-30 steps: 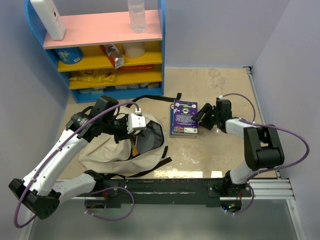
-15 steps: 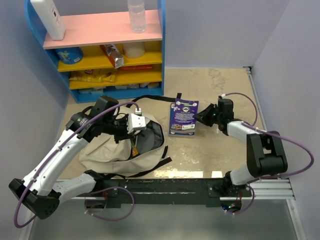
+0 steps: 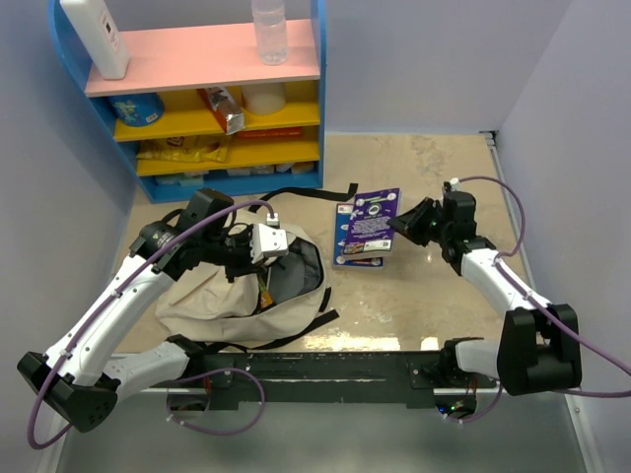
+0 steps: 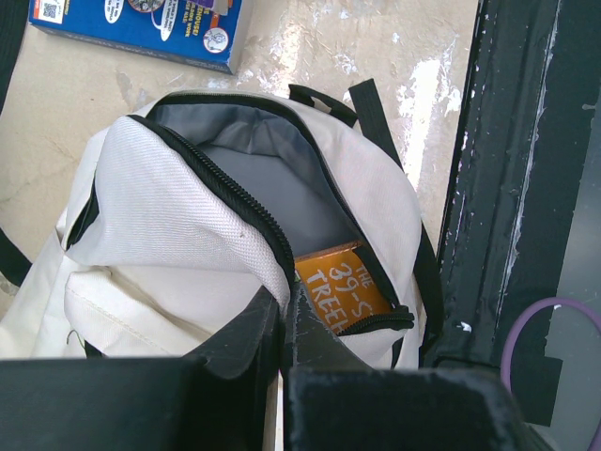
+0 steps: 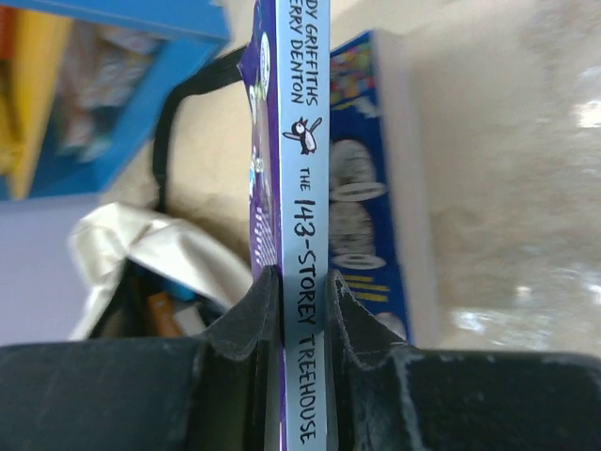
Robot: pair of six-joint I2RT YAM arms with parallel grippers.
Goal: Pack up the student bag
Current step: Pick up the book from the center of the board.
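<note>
Hands clamp shut: right hand (image 5: 302,279) on the purple book (image 5: 300,160), left hand (image 4: 283,303) on the student bag (image 4: 169,221) rim.

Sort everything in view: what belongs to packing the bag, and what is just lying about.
Job in hand:
student bag, pinched open by the left gripper
purple book, clamped in the right gripper
blue book on the table
orange book inside the bag

Lying about:
shelf unit
clear bottle
white bottle
snack packet
</note>
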